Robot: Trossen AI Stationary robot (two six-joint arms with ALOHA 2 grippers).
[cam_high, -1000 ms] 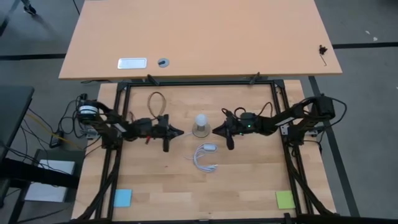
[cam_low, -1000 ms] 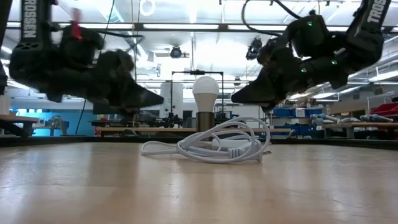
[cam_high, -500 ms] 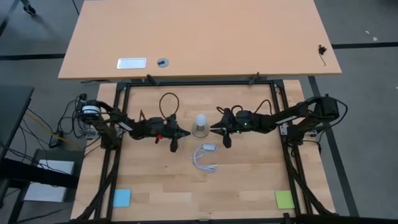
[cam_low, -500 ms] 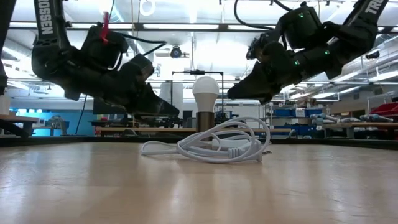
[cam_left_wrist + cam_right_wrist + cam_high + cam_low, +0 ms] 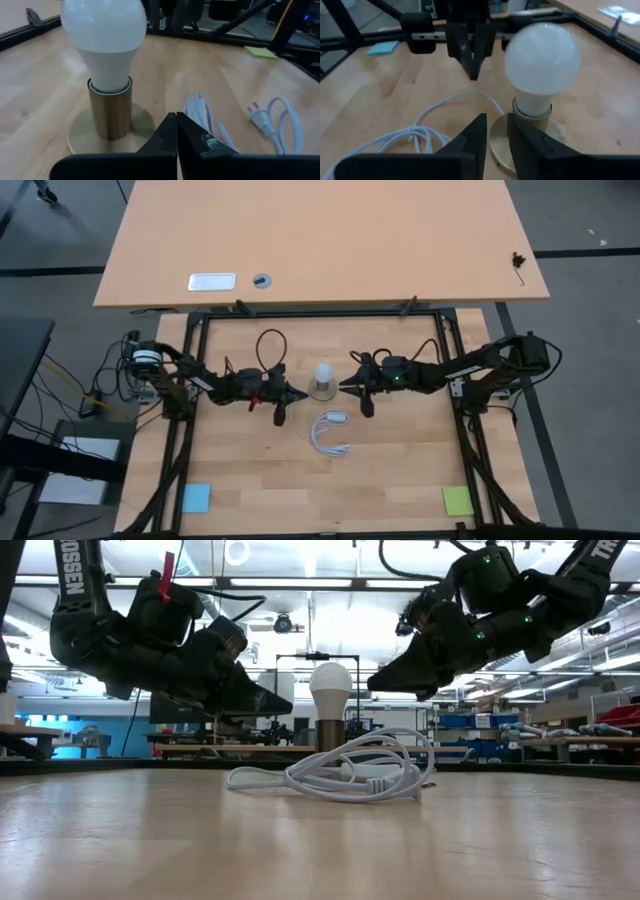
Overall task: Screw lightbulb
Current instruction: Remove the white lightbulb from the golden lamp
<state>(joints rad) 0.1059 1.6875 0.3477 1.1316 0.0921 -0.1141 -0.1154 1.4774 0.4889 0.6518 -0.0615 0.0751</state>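
The white frosted lightbulb (image 5: 322, 374) stands upright with its narrow base in a brass socket (image 5: 111, 114) on a round disc at the table's middle. My left gripper (image 5: 176, 118) is shut and hovers just left of the socket, its tip pointing at it and slightly down, touching nothing. My right gripper (image 5: 496, 121) hovers just right of the bulb (image 5: 331, 680). Its fingers stand a narrow gap apart with nothing between them. In the low view both tips (image 5: 286, 707) (image 5: 374, 686) stay clear of the bulb.
A coiled white cord (image 5: 330, 432) with its plug (image 5: 260, 118) lies on the table just in front of the socket. A blue note (image 5: 196, 497) and a green note (image 5: 458, 500) lie near the front corners. A black frame (image 5: 320, 314) borders the work area.
My left gripper has moved toward the bulb, rolled a little and tipped its point downward, staying shut. My right gripper has risen slightly beside the bulb. Bulb, socket and cord have not moved.
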